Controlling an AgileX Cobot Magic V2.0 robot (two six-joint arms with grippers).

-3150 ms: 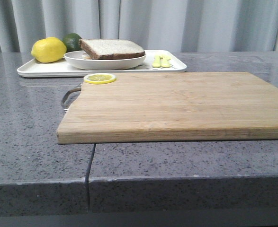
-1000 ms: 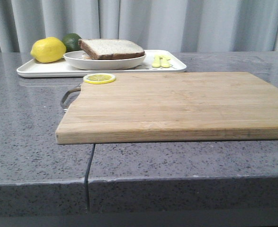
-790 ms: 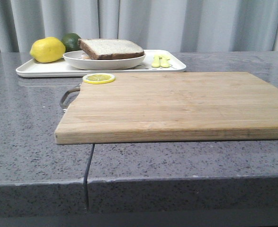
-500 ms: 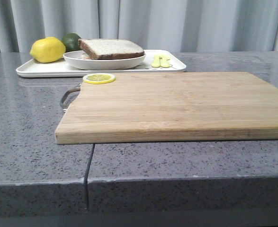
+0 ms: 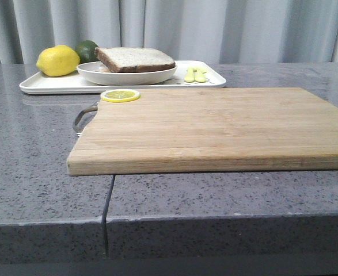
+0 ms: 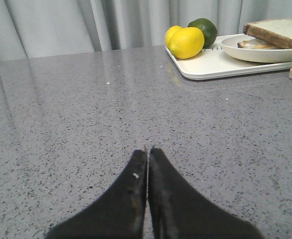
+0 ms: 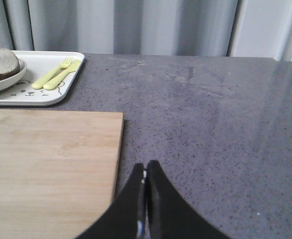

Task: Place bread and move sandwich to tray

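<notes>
Neither gripper visible from the front. Front view: sandwich (image 5: pixel 135 58) on its round white plate (image 5: pixel 126 75), sitting on the white tray (image 5: pixel 48 85) far back at about 11 o'clock of the countertop (image 5: pixel 36 172). Lemon (image 5: pixel 57 60) and lime (image 5: pixel 87 50) on the tray at the plate's 9 o'clock, yellow-green fork and spoon (image 5: pixel 195 74) at its 3 o'clock. Large wooden cutting board (image 5: pixel 215 129) nearer, just in front of the tray, with a lemon slice (image 5: pixel 120 95) on its far left corner and a metal handle (image 5: pixel 84 117) at its left end. Left wrist view: left gripper (image 6: pixel 147 150) with black fingers pressed together, holding nothing, low over bare grey stone; tray (image 6: pixel 205 64) up at about 1 o'clock, well apart, carrying the lemon (image 6: pixel 185 42), lime (image 6: pixel 204 29) and the plate (image 6: pixel 257 50) with the sandwich (image 6: pixel 277 32). Right wrist view: right gripper (image 7: pixel 146 166) likewise closed on nothing, just beside the right edge of the cutting board (image 7: pixel 51 159); tray corner (image 7: pixel 46 97) at about 10 o'clock with fork and spoon (image 7: pixel 57 73) and a printed drawing (image 7: pixel 16 91), plate edge (image 7: pixel 4 78) and sandwich (image 7: pixel 0 62) partly cut off.
</notes>
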